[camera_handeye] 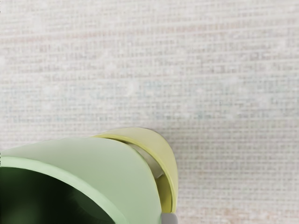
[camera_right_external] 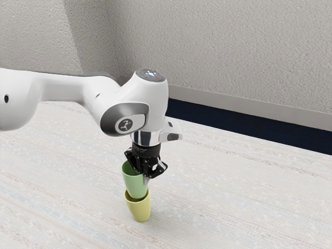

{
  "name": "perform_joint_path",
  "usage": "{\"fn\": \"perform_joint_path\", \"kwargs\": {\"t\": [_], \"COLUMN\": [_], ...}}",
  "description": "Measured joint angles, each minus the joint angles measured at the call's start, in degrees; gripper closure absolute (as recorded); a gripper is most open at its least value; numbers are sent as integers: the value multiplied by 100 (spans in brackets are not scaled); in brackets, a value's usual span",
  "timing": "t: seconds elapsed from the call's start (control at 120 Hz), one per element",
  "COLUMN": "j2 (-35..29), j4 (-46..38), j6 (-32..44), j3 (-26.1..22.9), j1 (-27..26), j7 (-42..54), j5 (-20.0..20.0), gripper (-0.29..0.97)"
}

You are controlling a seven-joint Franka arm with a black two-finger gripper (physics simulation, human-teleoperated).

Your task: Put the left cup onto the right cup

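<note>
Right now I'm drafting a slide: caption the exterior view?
Claw grips the green cup by its rim, base nested in the yellow cup.

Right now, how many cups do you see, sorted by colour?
Light green tapered cup: 1
Yellow-green tapered cup: 1
Total: 2

Pale table (camera_right_external: 249, 197), yellow cup (camera_right_external: 139, 208) on it
</note>
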Motion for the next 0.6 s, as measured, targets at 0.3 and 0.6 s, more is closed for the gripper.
{"fn": "perform_joint_path", "kwargs": {"t": [0.3,0.6], "j2": [26,26], "j4": [-10,-10], "j6": [6,10], "j3": [5,5], "j1": [-28,-48], "j7": [-49,-87], "j5": [-37,-77], "gripper": [57,24]}}
